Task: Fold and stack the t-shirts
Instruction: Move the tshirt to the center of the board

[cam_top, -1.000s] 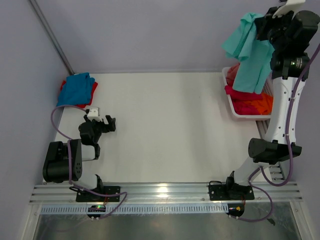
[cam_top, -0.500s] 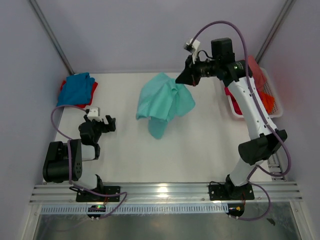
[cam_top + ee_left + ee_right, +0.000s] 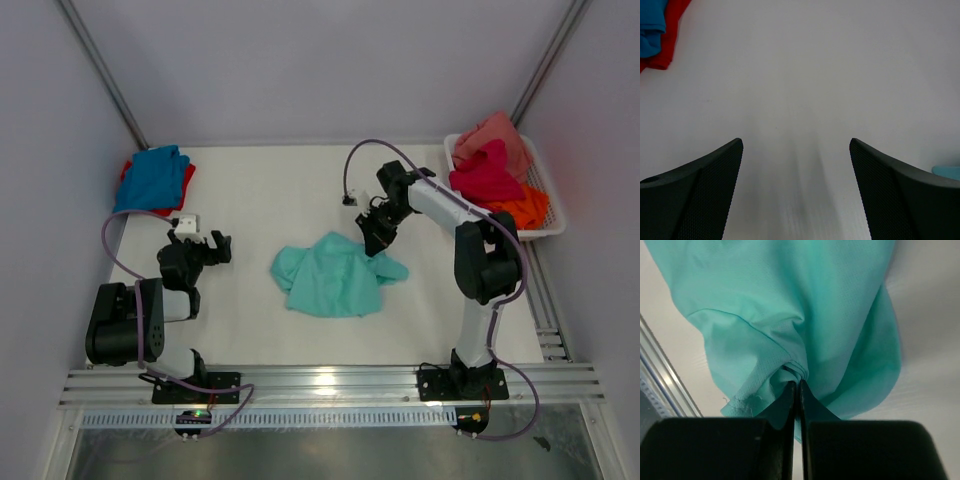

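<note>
Setting the large mint-teal cloth t-shirt (image 3: 335, 278) down on the white worktop (image 3: 270, 195), ready for flattening.

From above: slumped in a crumpled heap near the centre, pinched at its far right edge by the right hand (image 3: 378, 240); note the left hand (image 3: 211, 247) parked well to the left, clear of the cloth, the blue and red t-shirts (image 3: 155, 178) piled at the far left corner, and the salmon pink, magenta and orange t-shirts (image 3: 495, 170) heaped in the white mesh basket (image 3: 553, 222) at far right. From the left wrist: fingers spread wide over bare surface, holding nothing. From the right wrist: clamped tight on a gathered bunch of teal fabric. Probably best to release only after locating a hem or shoulder, then to bring in the left hand and pull opposite edges apart, taut and flat, before folding.
</note>
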